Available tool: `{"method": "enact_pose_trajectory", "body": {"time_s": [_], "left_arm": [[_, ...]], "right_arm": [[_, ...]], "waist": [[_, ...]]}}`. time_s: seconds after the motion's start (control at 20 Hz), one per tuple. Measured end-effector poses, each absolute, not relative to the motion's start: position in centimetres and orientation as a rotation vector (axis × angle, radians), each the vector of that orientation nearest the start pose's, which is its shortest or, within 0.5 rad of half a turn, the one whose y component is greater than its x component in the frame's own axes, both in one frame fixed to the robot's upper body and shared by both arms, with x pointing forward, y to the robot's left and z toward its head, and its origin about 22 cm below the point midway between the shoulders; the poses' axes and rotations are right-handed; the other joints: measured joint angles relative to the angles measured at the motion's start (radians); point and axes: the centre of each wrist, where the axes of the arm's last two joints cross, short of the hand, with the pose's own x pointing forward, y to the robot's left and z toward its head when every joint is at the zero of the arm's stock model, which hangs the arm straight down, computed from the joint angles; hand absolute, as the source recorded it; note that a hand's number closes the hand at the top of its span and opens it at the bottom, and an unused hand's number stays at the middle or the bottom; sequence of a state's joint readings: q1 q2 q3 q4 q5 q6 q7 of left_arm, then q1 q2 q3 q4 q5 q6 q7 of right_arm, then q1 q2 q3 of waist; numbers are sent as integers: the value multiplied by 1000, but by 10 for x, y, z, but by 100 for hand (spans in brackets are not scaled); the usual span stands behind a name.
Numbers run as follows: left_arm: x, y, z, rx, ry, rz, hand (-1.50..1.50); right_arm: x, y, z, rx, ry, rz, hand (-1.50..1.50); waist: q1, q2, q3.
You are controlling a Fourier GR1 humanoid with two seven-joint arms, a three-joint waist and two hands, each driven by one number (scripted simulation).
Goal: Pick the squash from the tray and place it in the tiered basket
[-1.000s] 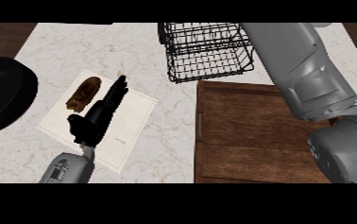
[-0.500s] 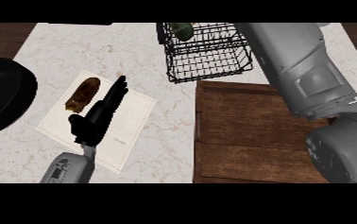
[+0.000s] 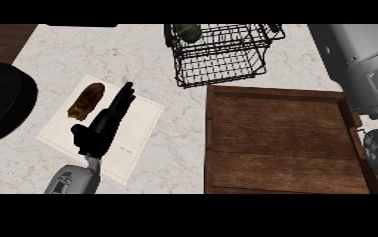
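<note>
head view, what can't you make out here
- right hand: out of view; only its grey forearm shows, cut by the right edge.
- squash: screened by the tiered basket wires, clipped at the top edge.
- black round object: cut by the left edge, unidentifiable.
- white mat: partly hidden under the open left hand.

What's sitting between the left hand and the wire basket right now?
In the head view, nothing stands there: beyond the left hand comes the edge of the white board, then bare marble counter up to the basket.
</note>
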State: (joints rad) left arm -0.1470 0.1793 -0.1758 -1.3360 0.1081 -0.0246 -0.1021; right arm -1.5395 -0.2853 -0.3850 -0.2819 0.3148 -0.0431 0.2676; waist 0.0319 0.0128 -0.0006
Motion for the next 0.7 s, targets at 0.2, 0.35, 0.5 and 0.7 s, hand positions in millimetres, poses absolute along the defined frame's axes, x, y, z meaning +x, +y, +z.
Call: {"method": "enact_pose_trajectory", "body": {"time_s": [0.2, 0.35, 0.5, 0.7], "left_arm": [[271, 228, -17, -99, -1541, -252, 0], [270, 227, -17, -96, -1544, -251, 0], [273, 225, -14, -97, -1548, -252, 0], [274, 232, -12, -98, -1553, -251, 0]], "right_arm": [[483, -216, 297, -328, -1579, 101, -150], [477, -269, 297, -324, -1622, -5, -150], [467, -321, 285, -311, -1653, -77, -150], [442, -389, 281, -320, -1664, -93, -150]], "waist": [[1, 1, 1], [-1, 3, 1], [-1, 5, 2], [-2, 6, 3]]}}
